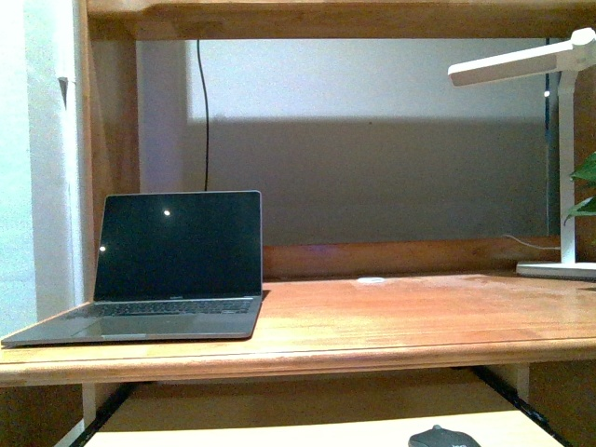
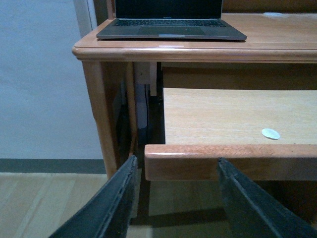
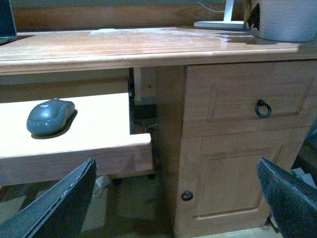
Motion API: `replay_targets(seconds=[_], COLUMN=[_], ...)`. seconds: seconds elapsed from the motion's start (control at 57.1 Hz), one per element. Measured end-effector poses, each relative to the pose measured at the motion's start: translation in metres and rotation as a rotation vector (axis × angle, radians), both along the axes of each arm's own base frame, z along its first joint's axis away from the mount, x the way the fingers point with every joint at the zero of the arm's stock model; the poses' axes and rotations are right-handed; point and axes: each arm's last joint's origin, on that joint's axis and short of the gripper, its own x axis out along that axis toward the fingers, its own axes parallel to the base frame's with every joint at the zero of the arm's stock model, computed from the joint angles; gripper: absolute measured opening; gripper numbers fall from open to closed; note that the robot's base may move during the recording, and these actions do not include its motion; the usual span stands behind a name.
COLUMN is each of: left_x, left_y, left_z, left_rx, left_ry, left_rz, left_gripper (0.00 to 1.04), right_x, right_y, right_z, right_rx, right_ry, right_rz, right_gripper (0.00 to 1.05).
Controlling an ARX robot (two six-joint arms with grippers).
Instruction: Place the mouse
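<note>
From the front, the mouse (image 1: 444,437) sits low on the pull-out tray (image 1: 279,430). My left gripper (image 2: 177,166) is wide and empty. My right gripper (image 3: 176,168) too; the smooth mouse could slip, or I bump the tray edge.

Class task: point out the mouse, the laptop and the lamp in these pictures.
mouse (image 3: 49,115), right wrist view, on its domed top.
laptop (image 1: 177,244), front view, on its dark screen.
lamp (image 1: 507,62), front view, on its white head.
</note>
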Motion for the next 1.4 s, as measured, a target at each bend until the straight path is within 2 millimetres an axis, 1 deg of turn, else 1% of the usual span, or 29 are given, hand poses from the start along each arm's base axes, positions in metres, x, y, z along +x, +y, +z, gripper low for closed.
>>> replay_targets(seconds=[0.07, 0.193, 0.28, 0.333, 0.385, 0.403, 0.525, 0.63, 0.735, 0.788, 0.823, 0.911, 1.068, 1.086, 1.121, 1.226, 1.401], left_x=[-0.002, -0.002, -0.001, -0.002, -0.002, -0.002, -0.002, -0.002, -0.002, -0.002, -0.002, -0.002, -0.002, -0.002, -0.002, -0.002, -0.002], left_y=[0.004, 0.008, 0.011, 0.017, 0.021, 0.021, 0.021, 0.021, 0.021, 0.021, 0.021, 0.021, 0.021, 0.021, 0.021, 0.021, 0.021], left_z=[0.001, -0.006, -0.009, -0.011, -0.012, -0.012, -0.015, -0.025, -0.025, -0.025, -0.025, -0.025, -0.025, -0.025, -0.025, -0.025, -0.025], left_rx=[-0.005, -0.002, 0.002, 0.004, 0.004, 0.004, 0.005, 0.005, 0.005, 0.005, 0.005, 0.005, 0.005, 0.005, 0.005, 0.005, 0.005], left_ry=[-0.026, -0.019, -0.015, -0.020, -0.020, -0.022, -0.020, -0.018, -0.021, -0.021, -0.021, -0.021, -0.022, -0.022, -0.022, -0.022, -0.022], left_rz=[-0.004, 0.001, -0.021, -0.019, 0.017, 0.011, 0.008, 0.006, 0.006, 0.007, 0.006, 0.006, 0.006, 0.007, 0.006, 0.006, 0.006], left_gripper=[0.23, 0.02, 0.03, 0.03, 0.03, 0.03, 0.03, 0.03, 0.03, 0.03, 0.03, 0.03, 0.03, 0.04, 0.09, 0.28, 0.55], right_x=[0.000, 0.000, 0.000, 0.000, 0.004, 0.005, 0.019, 0.035, 0.055, 0.065, 0.069, 0.088, 0.115, 0.116, 0.123, 0.138, 0.158], right_y=[0.000, 0.000, 0.000, 0.000, 0.004, 0.005, 0.019, 0.037, 0.064, 0.077, 0.084, 0.106, 0.131, 0.133, 0.138, 0.148, 0.161], right_z=[0.000, 0.000, 0.000, 0.000, 0.000, 0.000, 0.016, 0.038, 0.058, 0.063, 0.064, 0.067, 0.058, 0.058, 0.057, 0.053, 0.049], right_rx=[0.000, 0.000, 0.000, 0.000, 0.008, 0.006, 0.002, -0.004, -0.019, -0.039, -0.049, -0.096, -0.181, -0.186, -0.201, -0.243, -0.292], right_ry=[0.000, 0.000, 0.000, 0.001, 0.056, 0.061, 0.076, 0.048, 0.032, 0.036, 0.039, 0.046, 0.100, 0.103, 0.114, 0.162, 0.274], right_rz=[0.000, 0.000, 0.000, 0.006, 0.125, 0.133, 0.197, 0.224, 0.272, 0.290, 0.301, 0.319, 0.319, 0.321, 0.322, 0.318, 0.322], right_gripper=[0.97, 0.97, 0.97, 0.97, 0.97, 0.97, 0.97, 0.97, 0.97, 0.97, 0.97, 0.97, 0.97, 0.97, 0.97, 0.97, 0.97])
